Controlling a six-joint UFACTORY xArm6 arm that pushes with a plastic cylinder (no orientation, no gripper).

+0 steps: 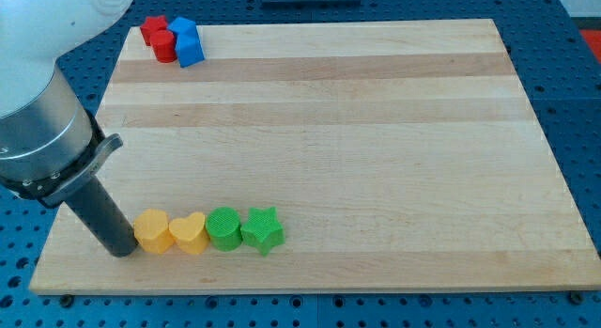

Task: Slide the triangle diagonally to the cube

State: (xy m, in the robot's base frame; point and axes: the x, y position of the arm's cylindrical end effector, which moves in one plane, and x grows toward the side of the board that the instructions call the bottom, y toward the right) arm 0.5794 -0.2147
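My tip rests on the board at the view's bottom left, touching or nearly touching the left side of a yellow hexagonal block. To its right, in one row, sit a yellow heart, a green round block and a green star. At the view's top left corner a tight cluster holds a red star-like block, a red cylinder, a blue triangle-like block and a blue cube-like block. The blue shapes are hard to make out.
The wooden board lies on a blue perforated table. The arm's grey and white body overhangs the board's left edge.
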